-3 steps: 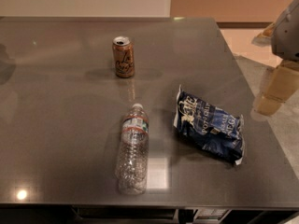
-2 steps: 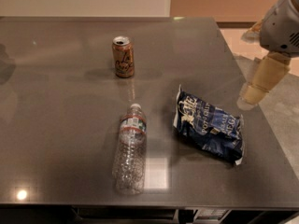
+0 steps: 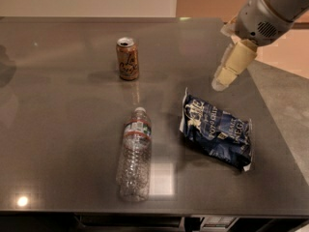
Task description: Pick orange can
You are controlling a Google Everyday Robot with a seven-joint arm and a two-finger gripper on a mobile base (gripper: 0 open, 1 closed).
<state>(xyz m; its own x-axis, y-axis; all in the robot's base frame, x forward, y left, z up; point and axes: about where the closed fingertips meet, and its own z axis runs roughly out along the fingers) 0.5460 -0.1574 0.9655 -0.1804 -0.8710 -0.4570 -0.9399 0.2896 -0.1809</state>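
The orange can (image 3: 127, 58) stands upright on the grey table (image 3: 58, 110), left of centre toward the back, silver top up, pale cursive lettering facing me. My gripper (image 3: 223, 80) hangs from the arm at the upper right, above the table's right part, well to the right of the can and just above the back end of the chip bag. It holds nothing that I can see.
A clear plastic water bottle (image 3: 134, 153) lies on its side in front of the can. A dark blue chip bag (image 3: 216, 130) lies at the right. The table's right edge (image 3: 285, 144) runs close beside the bag.
The arm has swung in from the right edge toward the left, so the gripper now hangs over the table near the chip bag. The bottle has shifted slightly to the left; the can and bag have not moved.
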